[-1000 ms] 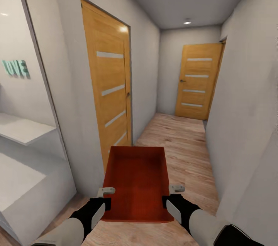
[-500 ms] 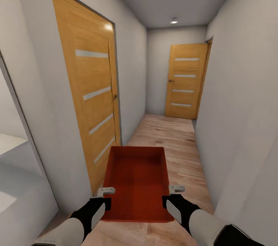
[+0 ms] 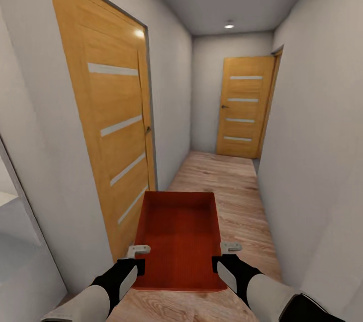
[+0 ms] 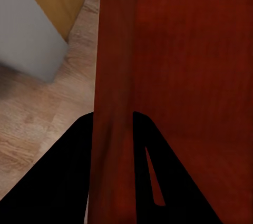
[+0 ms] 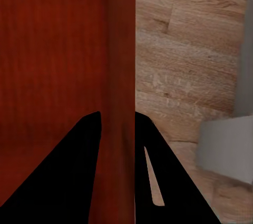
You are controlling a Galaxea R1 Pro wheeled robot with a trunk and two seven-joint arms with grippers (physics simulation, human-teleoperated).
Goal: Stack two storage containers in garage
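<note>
One orange-red storage container [image 3: 179, 238] hangs in front of me above light wood plank flooring, open side up and empty. My left gripper [image 3: 137, 256] is shut on its left wall, and my right gripper [image 3: 226, 255] is shut on its right wall. In the left wrist view the container's wall [image 4: 113, 103] runs between the two dark fingers [image 4: 63, 182]. The right wrist view has the opposite wall [image 5: 118, 92] pinched the same way between the fingers [image 5: 174, 182].
I am in a narrow corridor with pale grey walls. A shut wooden door [image 3: 108, 125] with pale stripes stands close on the left. Another wooden door [image 3: 244, 107] stands open at the far end. The right wall [image 3: 312, 150] runs close alongside.
The view has advanced along the corridor: the white shelf and glass panel at the left have slid mostly out of view and the left door looms larger. The container stays held the same way.
</note>
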